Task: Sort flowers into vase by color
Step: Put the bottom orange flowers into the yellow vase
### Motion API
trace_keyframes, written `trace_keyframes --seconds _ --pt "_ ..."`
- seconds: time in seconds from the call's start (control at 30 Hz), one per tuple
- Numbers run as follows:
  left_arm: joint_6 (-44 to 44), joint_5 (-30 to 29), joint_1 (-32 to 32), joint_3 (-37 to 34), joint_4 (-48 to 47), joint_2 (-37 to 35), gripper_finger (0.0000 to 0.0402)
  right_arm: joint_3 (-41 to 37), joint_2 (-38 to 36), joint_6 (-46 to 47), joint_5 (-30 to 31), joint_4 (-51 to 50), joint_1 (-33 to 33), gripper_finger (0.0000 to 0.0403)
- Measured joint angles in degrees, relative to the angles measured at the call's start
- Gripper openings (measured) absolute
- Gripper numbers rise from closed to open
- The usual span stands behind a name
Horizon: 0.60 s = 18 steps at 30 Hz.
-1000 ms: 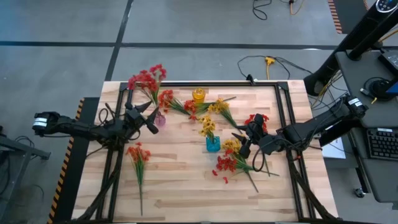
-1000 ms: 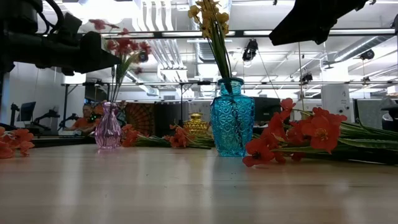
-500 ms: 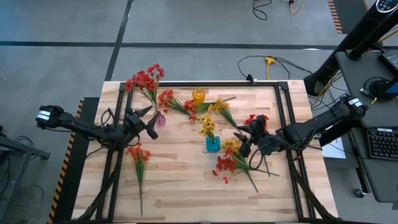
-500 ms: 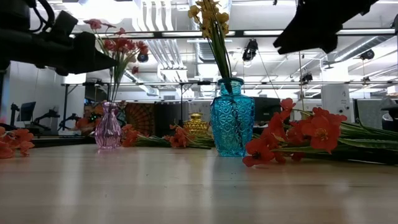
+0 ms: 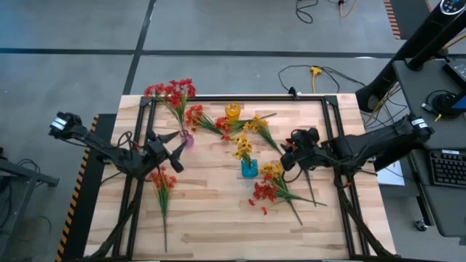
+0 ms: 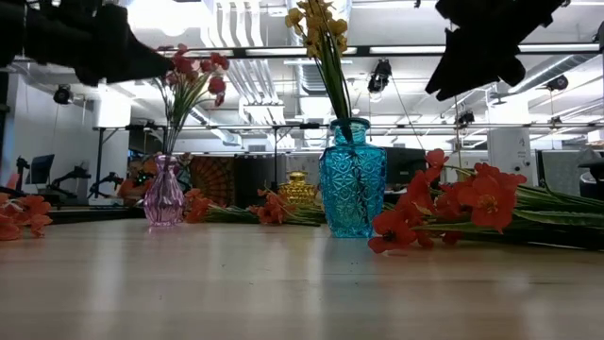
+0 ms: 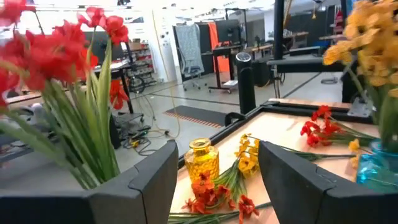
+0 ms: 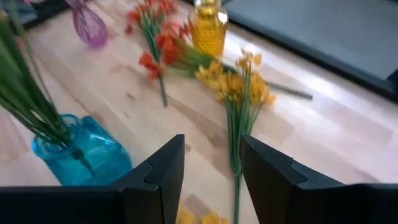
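A pink vase (image 5: 187,139) (image 6: 164,194) holds a red sprig (image 5: 170,91) (image 7: 56,62) by its stem. My left gripper (image 5: 177,151) (image 7: 217,149) hovers open just near of that vase, touching nothing. A blue vase (image 5: 249,169) (image 6: 352,189) holds yellow sprigs. An amber vase (image 5: 232,110) (image 7: 203,158) stands by the far edge. My right gripper (image 5: 287,154) (image 8: 212,142) is open above the table, right of the blue vase. A yellow sprig (image 8: 239,87) (image 5: 256,125) lies flat on the table beyond its fingers.
An orange-red sprig (image 5: 198,116) lies between the pink and amber vases. Another orange sprig (image 5: 162,180) lies near my left arm. A heap of red and yellow sprigs (image 5: 269,185) (image 6: 462,203) lies right of the blue vase. A black frame (image 5: 240,97) borders the table.
My left gripper, open throughout, has drawn back from the pink vase toward the near edge, and the red sprig has stayed in the vase. My right gripper, also open, has moved from over the heap of sprigs toward the far edge.
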Motion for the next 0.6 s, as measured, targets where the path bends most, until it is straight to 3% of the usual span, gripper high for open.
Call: trace_keyframes --seconds 0.3,0.6 --pt "-4.6 -1.6 -6.7 8.6 -11.1 1.2 0.0204 0.2 0.0 -7.4 -11.8 -1.1 -12.8 0.0146" --pt "-12.1 -1.6 -9.6 15.9 -24.5 2.5 0.0204 0.1 0.0 -14.8 -15.6 -0.6 -22.1 0.0146"
